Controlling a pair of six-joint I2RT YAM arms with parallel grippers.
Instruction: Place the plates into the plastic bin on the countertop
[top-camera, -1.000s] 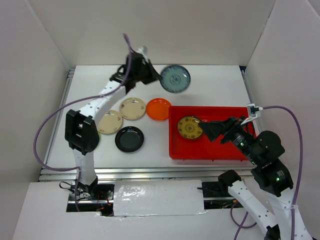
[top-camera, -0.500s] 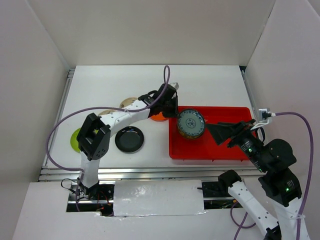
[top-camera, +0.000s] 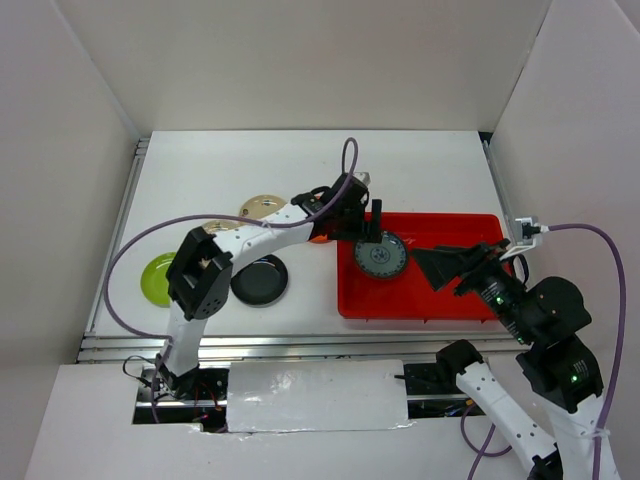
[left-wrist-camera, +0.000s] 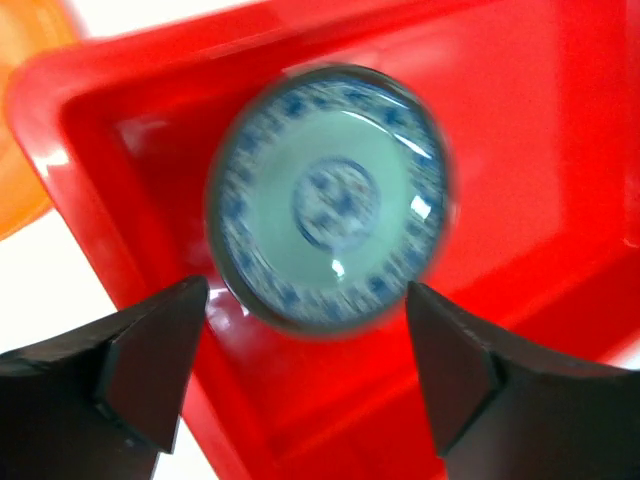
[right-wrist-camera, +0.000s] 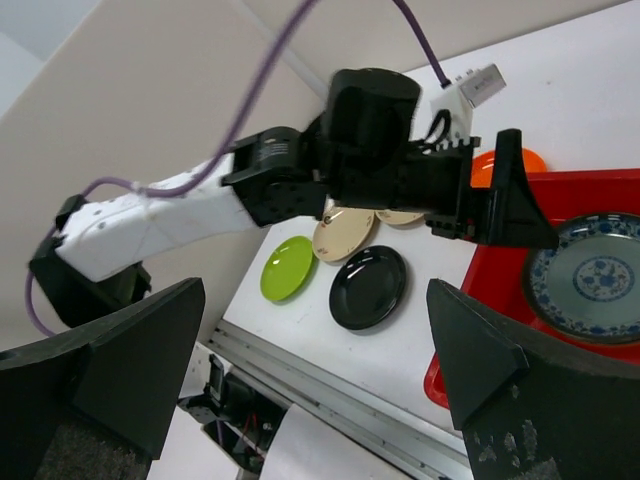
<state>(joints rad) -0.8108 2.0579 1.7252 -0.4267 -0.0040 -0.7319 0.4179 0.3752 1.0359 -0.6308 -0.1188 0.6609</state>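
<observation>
A lime green plate (top-camera: 155, 279) lies near the left edge of the countertop (top-camera: 420, 170). Just to its right is a black plate (top-camera: 259, 280), near the front edge. Behind them a beige plate (top-camera: 258, 207) shows partly under the left arm. An orange plate (left-wrist-camera: 15, 120) sits just outside the bin's left wall and is mostly hidden by the arm.

The left gripper (left-wrist-camera: 308, 290) hangs over the left end of the red bin (top-camera: 400, 300) with its fingers spread wide and nothing between them. The grey-blue patterned plate (top-camera: 381, 257) is below it, face up on top of a yellow patterned plate in the bin near the left wall. Neither finger appears to touch it. It is blurred in the wrist view, so I cannot tell whether it has settled flat.

The right gripper (top-camera: 432, 266) hovers over the right half of the bin, fingers wide apart and empty.

These plates look small, rigid and glossy, so they are probably light but slick, and could chip if dropped onto each other. They lie flat, so the rim is the only real handhold. One finger should go over the lip and one under the edge, and the orange plate, nearest the bin, looks the easiest to take that way.
</observation>
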